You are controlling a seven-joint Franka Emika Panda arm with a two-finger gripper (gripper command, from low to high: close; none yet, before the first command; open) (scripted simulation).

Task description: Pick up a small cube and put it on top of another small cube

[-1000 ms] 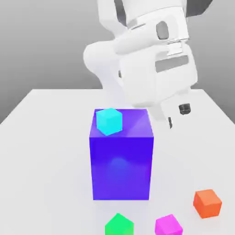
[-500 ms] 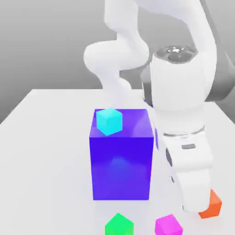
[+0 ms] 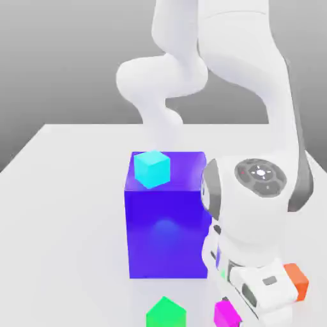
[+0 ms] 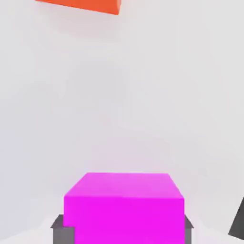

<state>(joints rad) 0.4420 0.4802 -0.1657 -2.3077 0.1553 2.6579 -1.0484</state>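
Note:
A small magenta cube [image 4: 124, 207] lies on the white table, and dark fingers [image 4: 58, 230] press flat against two opposite sides of it. My gripper [image 4: 123, 228] is shut on this magenta cube. In the exterior view the white hand [image 3: 262, 295] reaches down at the front right and covers only the right edge of the magenta cube [image 3: 223, 314]. A small cyan cube [image 3: 152, 168] rests on top of a tall blue block [image 3: 167, 230]. A small green cube [image 3: 166, 314] sits at the front, to the exterior view's left of the magenta one. A small orange cube [image 3: 297, 280] lies just behind the hand.
The tall blue block stands close to the hand, on the exterior view's left of it. The arm's wrist [image 3: 255, 204] hangs beside the block's right face. The orange cube [image 4: 81, 5] lies beyond the magenta one across bare white table [image 4: 124, 95].
The arm has swung down from beside the blue block's top to the front right of the table. The hand now straddles the magenta cube and the fingers have closed on it.

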